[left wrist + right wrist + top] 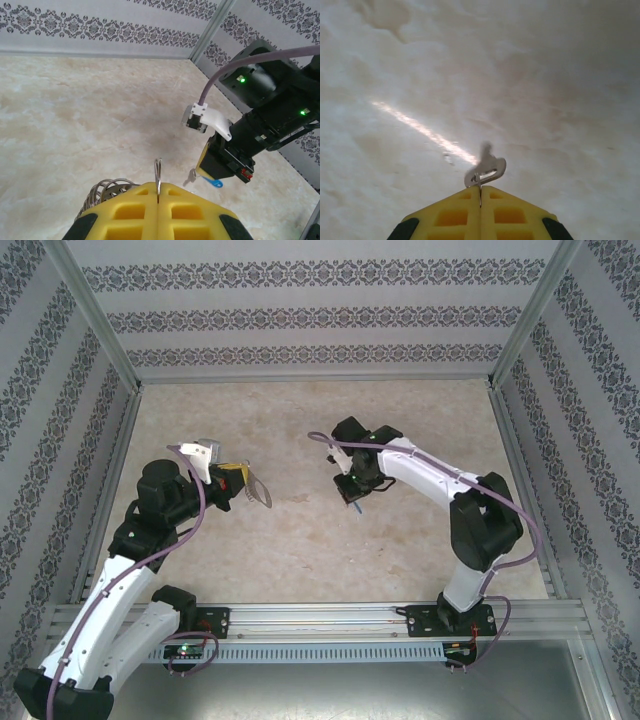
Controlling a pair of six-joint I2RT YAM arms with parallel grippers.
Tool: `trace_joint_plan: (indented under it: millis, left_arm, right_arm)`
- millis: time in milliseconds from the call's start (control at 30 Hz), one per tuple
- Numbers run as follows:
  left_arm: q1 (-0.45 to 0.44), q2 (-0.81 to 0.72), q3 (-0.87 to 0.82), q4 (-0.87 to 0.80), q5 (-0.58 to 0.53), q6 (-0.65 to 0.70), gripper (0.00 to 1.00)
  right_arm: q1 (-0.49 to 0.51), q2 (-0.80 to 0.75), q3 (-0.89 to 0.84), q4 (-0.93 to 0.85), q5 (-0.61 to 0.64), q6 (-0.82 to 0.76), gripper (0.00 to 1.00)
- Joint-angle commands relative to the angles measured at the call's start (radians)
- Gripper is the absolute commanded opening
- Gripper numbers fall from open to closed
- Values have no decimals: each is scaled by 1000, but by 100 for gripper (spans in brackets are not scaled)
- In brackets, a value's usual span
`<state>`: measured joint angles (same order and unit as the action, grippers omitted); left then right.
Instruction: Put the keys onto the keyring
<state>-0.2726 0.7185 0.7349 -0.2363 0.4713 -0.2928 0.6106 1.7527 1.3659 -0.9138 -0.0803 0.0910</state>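
My left gripper (158,189) is shut on the keyring (158,175), a flat grey loop that stands edge-on out of the yellow fingertips. Its thin wire rings (107,192) bunch up to the left of the fingers. From above, the keyring (260,491) sticks out to the right of the left gripper (236,480), held off the table. My right gripper (480,190) is shut on the key, and the key's silver part (487,167) pokes out past the fingertips. The key's blue head (215,183) shows under the right gripper (210,167), a short way from the keyring.
The beige marbled table (300,540) lies under both grippers. Patterned walls (310,310) and metal frame posts (95,330) close it in at the back and sides. A rail (320,618) runs along the near edge by the arm bases.
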Motion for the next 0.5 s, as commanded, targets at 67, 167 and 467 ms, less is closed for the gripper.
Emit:
trace_joint_plan:
  millis: [67,167,467]
  left_arm:
    - [12,-5,0,51,23,12,0]
    - [13,-9,2,43,25,14,0]
    - [12,-17,20,15,23,19,0]
  right_arm:
    - [53,23,-5,-28,205,-55,0]
    - [82,65,-11,4,191,-53,0]
    - [111,93,-59,79,-69,-35,25]
